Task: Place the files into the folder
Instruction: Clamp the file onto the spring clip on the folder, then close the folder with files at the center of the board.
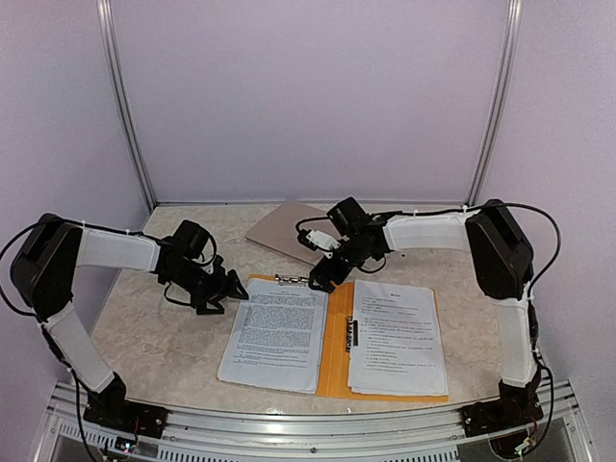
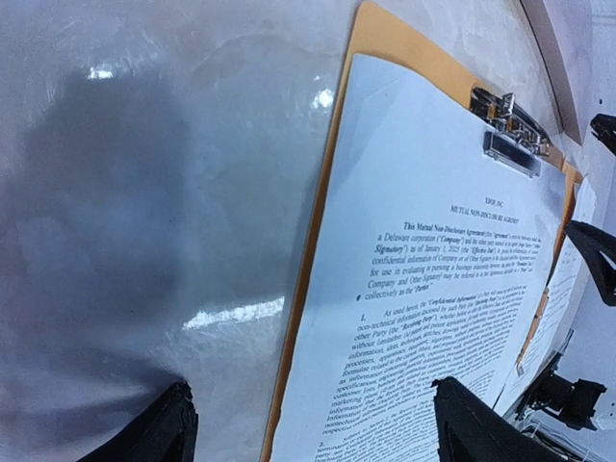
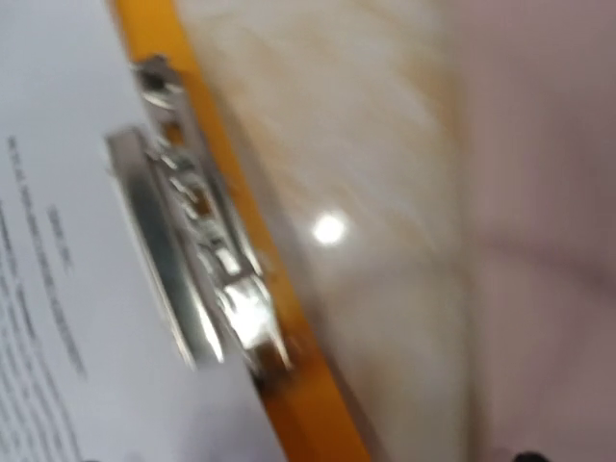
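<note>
Printed files (image 1: pixel 277 332) lie flat on open orange folder (image 1: pixel 334 366).

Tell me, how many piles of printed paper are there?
2. Left pile on the orange folder, under its metal clip; right pile on its other half. Sheets underneath may be hidden.

**Both our arms bent inward over the table, grippers low and close together**

Our left arm (image 1: pixel 115 248) rises from the near left corner of the table (image 1: pixel 164 346), folds at a high elbow by the left edge and runs rightward with the wrist tipped down. The left gripper (image 1: pixel 223 292) hangs low toward the table's middle, its black fingertips (image 2: pixel 168 428) spread wide and holding nothing. Our right arm (image 1: pixel 433 231) climbs from the near right corner, folds above the right edge and stretches left. The right gripper (image 1: pixel 320 279) points down and left, near the left one but not touching it. Its jaws are parted wide, though its own view is blurred.
</note>
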Robot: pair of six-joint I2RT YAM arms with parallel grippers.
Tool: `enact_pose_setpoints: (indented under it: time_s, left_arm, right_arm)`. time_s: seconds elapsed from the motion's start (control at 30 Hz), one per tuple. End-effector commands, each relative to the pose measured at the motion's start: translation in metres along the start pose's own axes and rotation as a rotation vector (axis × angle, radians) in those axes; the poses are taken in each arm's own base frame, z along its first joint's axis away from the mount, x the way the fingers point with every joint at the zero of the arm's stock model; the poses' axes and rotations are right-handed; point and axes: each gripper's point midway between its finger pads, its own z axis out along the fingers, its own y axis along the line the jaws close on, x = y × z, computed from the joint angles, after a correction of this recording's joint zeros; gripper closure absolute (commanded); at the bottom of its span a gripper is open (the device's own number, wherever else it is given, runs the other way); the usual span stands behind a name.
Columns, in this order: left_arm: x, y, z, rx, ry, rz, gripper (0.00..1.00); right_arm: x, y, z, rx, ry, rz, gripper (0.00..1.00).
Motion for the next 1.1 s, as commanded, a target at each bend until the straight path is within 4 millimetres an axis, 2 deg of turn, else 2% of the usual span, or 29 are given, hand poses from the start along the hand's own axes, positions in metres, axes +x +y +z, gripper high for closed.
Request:
enact_pose_setpoints:
  time_s: [0.0,0.17,0.3,0.33,0.6,0.77,0.9,1.07]
  left_arm:
    - [0.022,-0.004,0.005,0.009,0.028,0.008,0.18]
    - [0.027,-0.007,0.009,-0.003,0.014,0.028,0.18]
    - [0.034,-0.004,0.020,-0.032,0.033,0.019,0.18]
    - [0.036,-0.003,0.022,-0.035,0.035,0.017,0.18]
    - [0.044,0.007,0.025,-0.086,0.040,0.007,0.18]
    - [0.049,0.011,0.030,-0.083,0.055,-0.004,0.18]
    - [0.051,0.013,0.030,-0.081,0.052,-0.007,0.18]
    - [0.053,0.011,0.035,-0.064,0.070,-0.002,0.18]
  right_arm:
    - [0.002,-0.036,-0.054,0.250,-0.042,0.282,0.07]
    - [0.052,-0.047,-0.096,0.393,-0.008,0.463,0.04]
    - [0.097,-0.049,-0.124,0.408,0.000,0.630,0.04]
    - [0.117,-0.045,-0.126,0.404,0.019,0.667,0.04]
    - [0.200,-0.033,-0.149,0.427,0.016,0.947,0.04]
    - [0.234,-0.029,-0.160,0.441,0.007,1.071,0.04]
    - [0.250,-0.032,-0.168,0.474,0.015,1.118,0.04]
    - [0.265,-0.030,-0.157,0.406,0.032,1.174,0.05]
